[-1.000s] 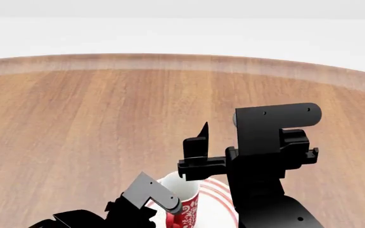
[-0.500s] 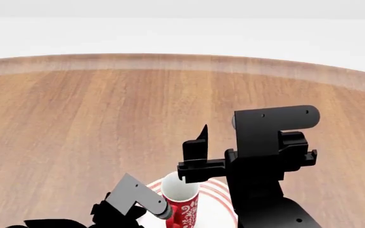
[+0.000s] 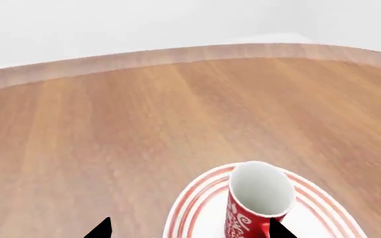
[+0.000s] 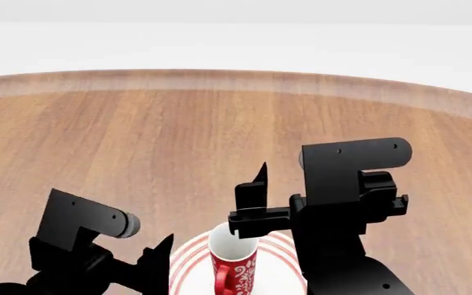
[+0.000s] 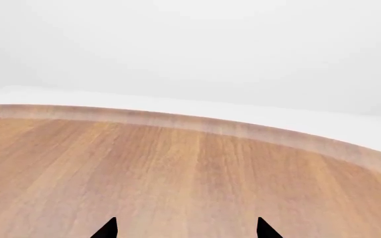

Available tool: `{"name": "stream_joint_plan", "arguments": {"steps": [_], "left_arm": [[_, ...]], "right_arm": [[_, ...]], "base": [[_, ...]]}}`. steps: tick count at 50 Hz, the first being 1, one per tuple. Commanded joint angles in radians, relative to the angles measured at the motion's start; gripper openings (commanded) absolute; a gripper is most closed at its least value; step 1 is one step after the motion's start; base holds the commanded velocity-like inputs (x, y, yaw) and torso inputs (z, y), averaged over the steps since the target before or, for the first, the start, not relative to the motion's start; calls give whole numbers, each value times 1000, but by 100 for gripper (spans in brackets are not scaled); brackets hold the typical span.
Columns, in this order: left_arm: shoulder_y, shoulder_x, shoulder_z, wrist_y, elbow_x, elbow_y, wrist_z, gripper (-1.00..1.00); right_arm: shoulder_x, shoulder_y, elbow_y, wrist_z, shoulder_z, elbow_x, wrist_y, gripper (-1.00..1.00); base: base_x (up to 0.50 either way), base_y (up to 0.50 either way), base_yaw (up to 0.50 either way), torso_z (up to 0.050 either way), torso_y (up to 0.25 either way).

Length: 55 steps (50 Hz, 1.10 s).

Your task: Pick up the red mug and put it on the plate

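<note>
Wooden table (image 4: 137,141) carries the plate (image 4: 188,264) with the red mug (image 4: 234,261) upright on it, left gripper (image 3: 187,229) released, right gripper (image 5: 186,229) spread empty; a careless arm swing could topple it.

The red mug (image 4: 234,261) and the plate (image 4: 188,265) run off the head view's lower edge. The right arm hides the plate's right side. Only fingertips (image 3: 101,229) show in both wrist views.

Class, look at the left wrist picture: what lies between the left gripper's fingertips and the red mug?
Only the plate's ringed rim and bare wood table; the left gripper stands open, clear of the red mug.
</note>
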Motion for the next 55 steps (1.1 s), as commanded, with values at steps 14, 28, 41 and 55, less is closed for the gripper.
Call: {"name": "stream_joint_plan", "arguments": {"steps": [14,28,41,55], "left_arm": [[25,-43,-75,180,162,65,-169,100],[17,-65,-97,202,178,105,-191,100],[14,-66,-99,202,190,118,-192,100],[17,-67,-99,201,197,124,-188,100]], "right_arm": [[5,1,1,1,-11,6,-15,100],[10,9,-21,13,-11,16,1,100],[12,7,-25,17,-14,20,-1,100],[20,7,-34,22,-26,18,-6,100]], "base": [[0,0,0,0,0],[0,0,0,0,0],[0,0,0,0,0],[0,0,0,0,0]]}}
